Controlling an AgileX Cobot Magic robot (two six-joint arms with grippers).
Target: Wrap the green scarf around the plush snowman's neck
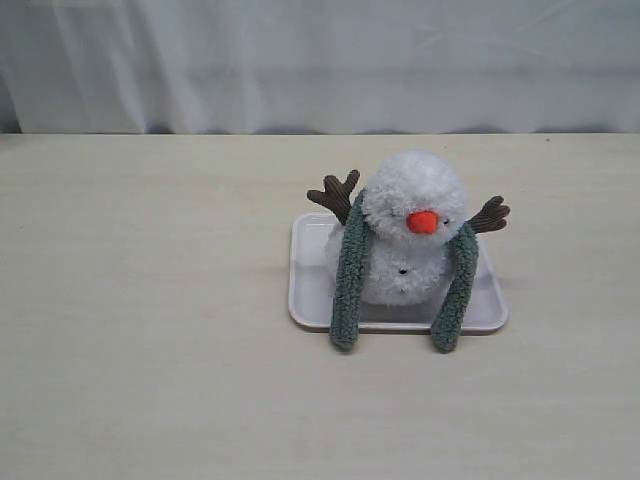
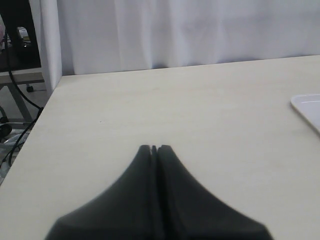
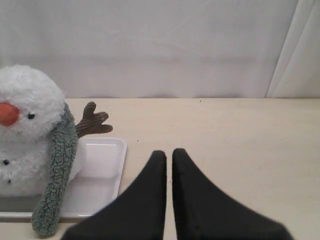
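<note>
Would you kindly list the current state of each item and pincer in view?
plush snowman: upright on the white tray.
green scarf: draped round the back of the snowman, both ends hanging down its front, uncrossed.
white tray: flat on the table.
left pincer: shut, empty, over the table.
right pincer: shut, empty, apart from the snowman.

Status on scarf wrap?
Both shut, empty: left gripper, right gripper. The green scarf drapes behind neck of plush snowman, ends hanging in front, uncrossed. Nothing in the way.
</note>
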